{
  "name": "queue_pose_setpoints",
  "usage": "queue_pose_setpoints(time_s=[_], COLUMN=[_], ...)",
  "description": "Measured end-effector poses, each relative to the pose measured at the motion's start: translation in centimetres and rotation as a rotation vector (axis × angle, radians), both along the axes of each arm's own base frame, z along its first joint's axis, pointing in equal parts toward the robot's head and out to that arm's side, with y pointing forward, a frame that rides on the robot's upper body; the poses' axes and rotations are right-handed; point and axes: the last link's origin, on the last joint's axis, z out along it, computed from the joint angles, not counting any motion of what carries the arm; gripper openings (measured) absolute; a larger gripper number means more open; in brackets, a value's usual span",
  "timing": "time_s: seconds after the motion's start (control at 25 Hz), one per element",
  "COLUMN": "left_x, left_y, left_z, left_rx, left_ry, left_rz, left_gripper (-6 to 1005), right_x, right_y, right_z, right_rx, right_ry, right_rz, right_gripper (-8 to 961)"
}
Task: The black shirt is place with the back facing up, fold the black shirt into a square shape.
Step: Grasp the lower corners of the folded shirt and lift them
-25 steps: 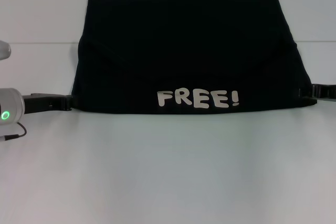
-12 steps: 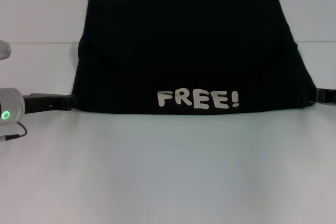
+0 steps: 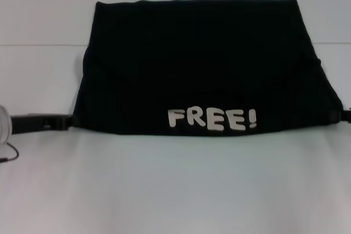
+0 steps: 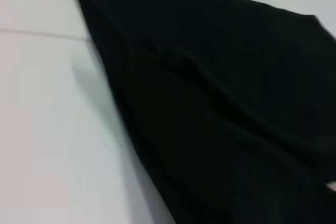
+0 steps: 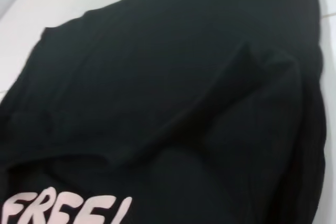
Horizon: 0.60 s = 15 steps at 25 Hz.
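Black shirt (image 3: pixel 203 64), folded flat on the table, white "FREE!" lettering along its near edge.

A plain white table (image 3: pixel 175 184) fills the scene under soft, even light, a thin seam line (image 3: pixel 38 45) crossing its far part.

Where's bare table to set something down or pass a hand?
Widest bare table lies nearer than the shirt's lettered edge. A strip is bare beyond its far edge. Crowded at both near corners: left gripper and right gripper sit against the cloth.
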Motion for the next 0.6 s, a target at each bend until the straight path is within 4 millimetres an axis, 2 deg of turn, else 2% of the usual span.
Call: queue_pose_setpoints(time_s=[0.28,0.32,0.36,0.6], left_x=[0.7,0.7,0.8,0.1], left_y=[-4.4,-4.4,-6.0,-9.0], left_z=[0.6,0.6,0.8,1.5], left_rx=[-0.17,-0.17,-0.21,-0.26], left_ry=[-0.15,-0.15,-0.206,-0.283], left_rz=[-0.072,-0.072,-0.097,-0.092], left_gripper=[20,21,21,23], right_x=[1.2,1.3,1.5,3.4], right_y=[-4.9,-5.7,-6.4,-11.5], right_z=[1.4,1.6,1.8,2.2], right_rx=[-0.053,-0.062,-0.068,-0.094], right_ry=[0.077,0.088,0.098,0.13], right_rz=[0.058,0.073,0.083,0.11], right_gripper=[40,40,40,39])
